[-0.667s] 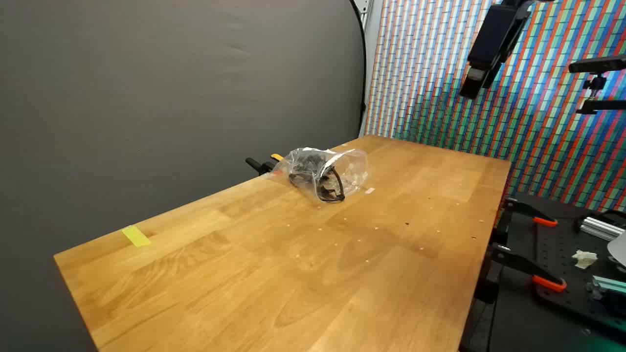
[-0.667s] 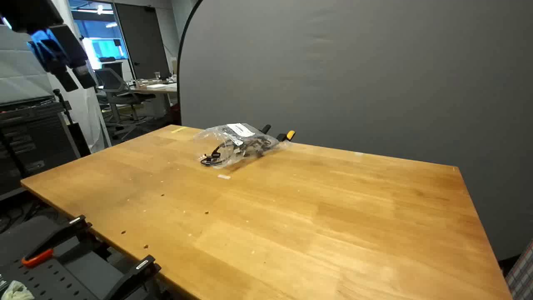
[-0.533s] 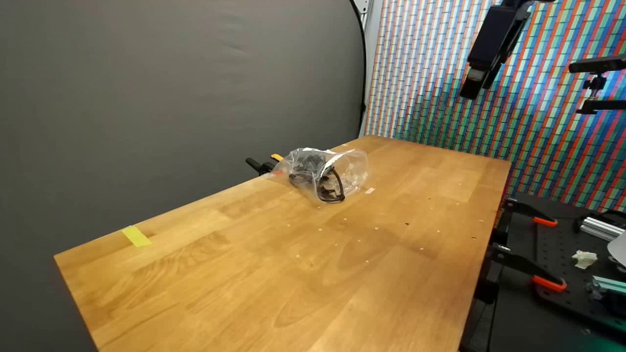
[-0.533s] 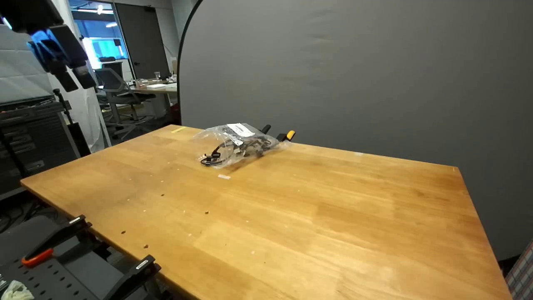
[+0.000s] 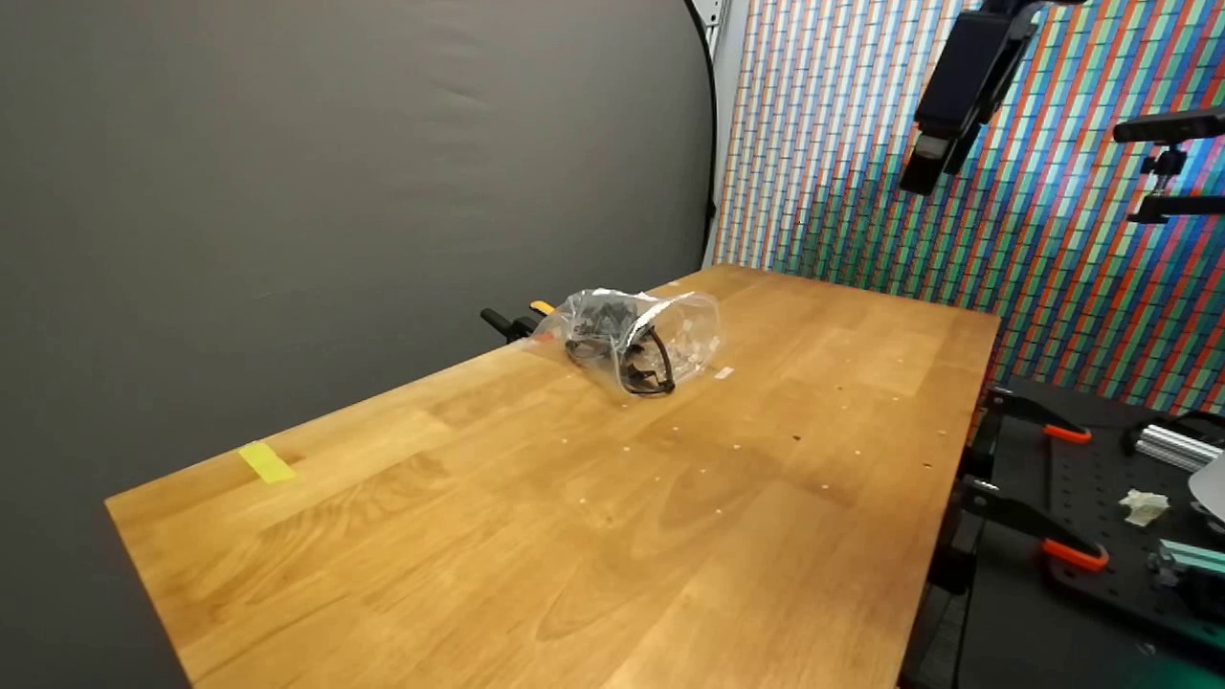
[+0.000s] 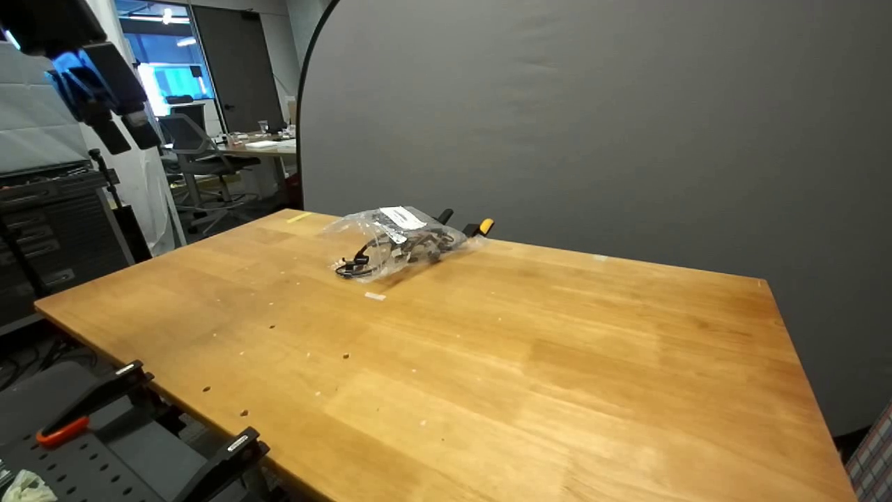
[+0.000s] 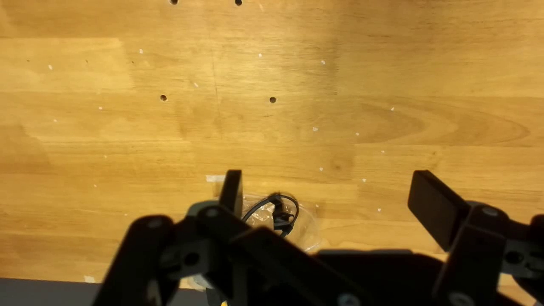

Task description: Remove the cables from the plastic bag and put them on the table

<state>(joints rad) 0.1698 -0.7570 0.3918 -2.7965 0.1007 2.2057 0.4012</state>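
A clear plastic bag (image 5: 694, 325) lies on its side on the wooden table (image 5: 574, 555), near the edge by the grey backdrop. It also shows in an exterior view (image 6: 341, 226), with a white label on top. Black cables (image 5: 653, 388) are bunched inside it, with one loop near the wide end; the loop also shows in an exterior view (image 6: 355, 265). My gripper (image 5: 936, 176) is open and empty, high above the table and apart from the bag. In the wrist view (image 7: 327, 191) the cable loop (image 7: 281, 219) shows between the fingers, lower left; the rest is hidden behind the gripper.
A clamp (image 6: 481, 227) with a yellow-and-black handle sits at the table edge behind the bag. Orange-tipped clamps (image 5: 1074, 553) stand on the opposite side, beside a black perforated plate (image 5: 1081, 478). Yellow tape (image 5: 267, 461) and white tape (image 6: 375, 295) are stuck on the table.
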